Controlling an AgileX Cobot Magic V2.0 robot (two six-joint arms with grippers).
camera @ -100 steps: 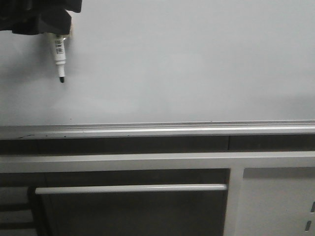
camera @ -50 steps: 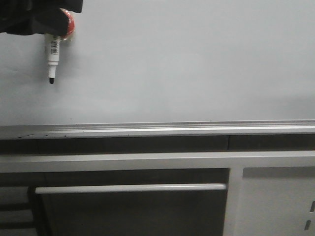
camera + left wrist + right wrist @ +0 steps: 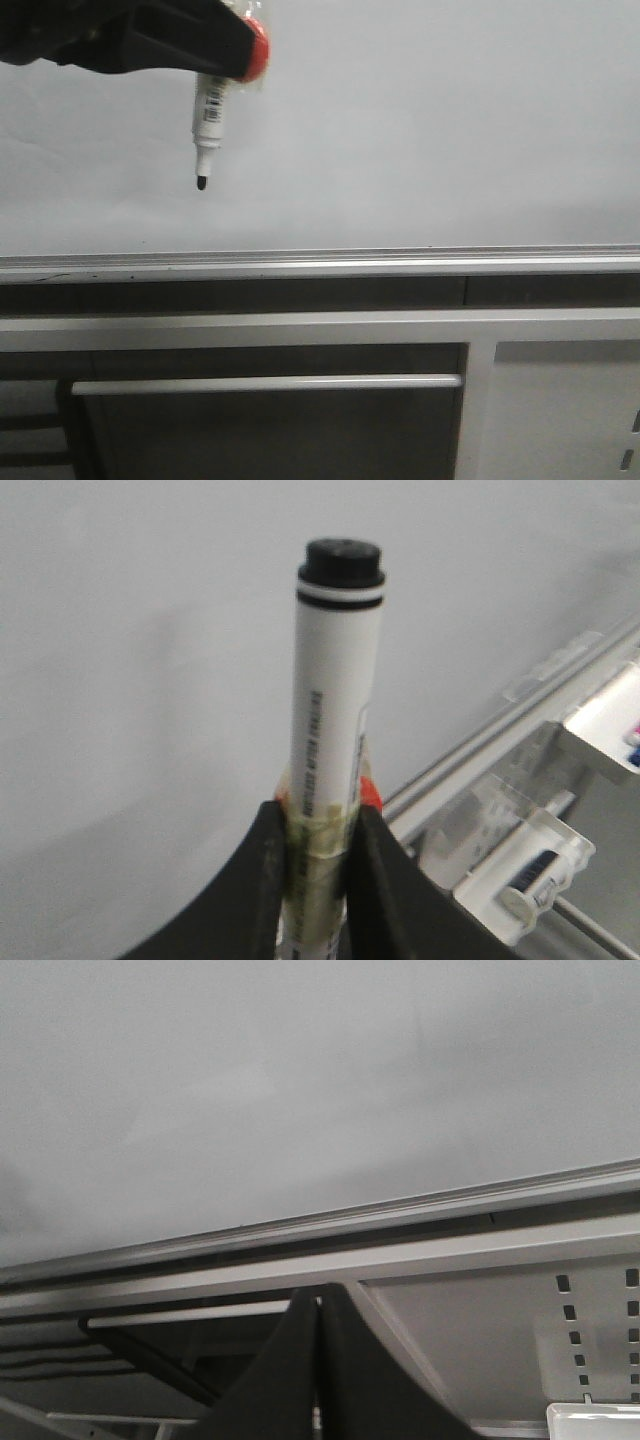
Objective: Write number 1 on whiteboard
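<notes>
The whiteboard fills the upper front view as a plain pale grey sheet, and no number 1 is in view on it. My left gripper hangs at the top left, shut on a white marker pen whose black tip points down, in front of the board. Whether the tip touches the surface I cannot tell. In the left wrist view the gripper clamps the taped barrel of the marker, with the board behind. My right gripper is shut on nothing, low before the cabinet; the whiteboard lies beyond it.
A silver rail runs along the board's lower edge. Below it are grey cabinet panels with a bar handle. A red round piece sits at the left gripper beside the marker. A clear holder with pens is near the rail.
The left gripper with the marker first drifted slightly left, then moved clearly to the right and a little lower along the board. No mark appeared.
</notes>
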